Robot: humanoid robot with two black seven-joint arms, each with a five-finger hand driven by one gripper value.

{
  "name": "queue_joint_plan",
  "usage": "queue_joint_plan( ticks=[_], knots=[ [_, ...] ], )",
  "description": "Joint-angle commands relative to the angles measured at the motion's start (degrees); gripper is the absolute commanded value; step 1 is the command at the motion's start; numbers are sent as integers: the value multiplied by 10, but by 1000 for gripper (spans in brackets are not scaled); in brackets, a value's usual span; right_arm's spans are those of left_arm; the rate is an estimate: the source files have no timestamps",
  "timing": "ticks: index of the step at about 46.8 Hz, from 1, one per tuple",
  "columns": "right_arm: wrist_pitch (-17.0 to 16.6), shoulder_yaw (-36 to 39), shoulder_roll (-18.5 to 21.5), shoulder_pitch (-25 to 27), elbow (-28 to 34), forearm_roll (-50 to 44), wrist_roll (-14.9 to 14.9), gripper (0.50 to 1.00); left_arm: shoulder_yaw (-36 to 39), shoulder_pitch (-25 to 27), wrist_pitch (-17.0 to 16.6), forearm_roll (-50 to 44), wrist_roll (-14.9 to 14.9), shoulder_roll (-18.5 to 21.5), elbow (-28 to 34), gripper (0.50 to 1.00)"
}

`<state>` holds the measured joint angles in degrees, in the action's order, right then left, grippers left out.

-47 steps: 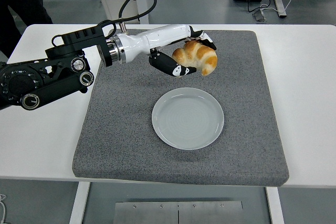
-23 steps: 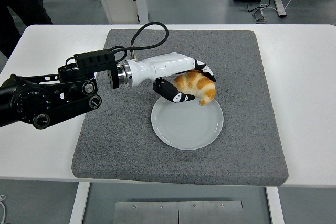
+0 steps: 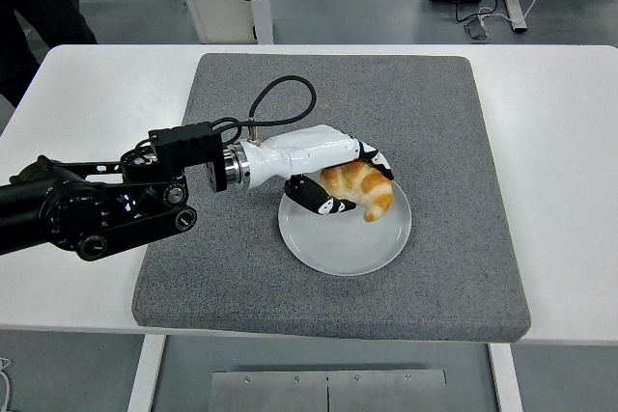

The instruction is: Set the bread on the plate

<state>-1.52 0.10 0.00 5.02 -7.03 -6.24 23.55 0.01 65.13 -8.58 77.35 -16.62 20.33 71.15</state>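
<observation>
Left hand (image 3: 340, 180) has carried bread (image 3: 361, 188) down and toward you since earlier frames, from above mat's far part to over plate (image 3: 338, 243). Fingers remain curled round bread, thumb beneath, grip firm. Bread now low over plate's far rim, contact unclear. Placement looks near: you likely need only slight lowering, then release. Plate sits mid grey mat (image 3: 454, 142). Right hand unseen.

plate (image 3: 338, 243) near half bare; left hand (image 3: 340, 180) with bread (image 3: 360, 187) blocks far rim; grey mat (image 3: 454, 142) open to the right
</observation>
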Motion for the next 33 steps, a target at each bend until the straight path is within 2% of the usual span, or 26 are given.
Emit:
queue_joint_plan(
  ticks=[1,12,33],
  knots=[
    [0,0,0,0,0,1,0,1000,14,0,-14,0,0,-10,-11,636],
    [0,1,0,0,0,1,0,1000,42,-5,-36,0,0,-24,-23,636],
    [-1,0,0,0,0,0,0,1000,44,-17,-36,0,2,-37,-48,664]
  ],
)
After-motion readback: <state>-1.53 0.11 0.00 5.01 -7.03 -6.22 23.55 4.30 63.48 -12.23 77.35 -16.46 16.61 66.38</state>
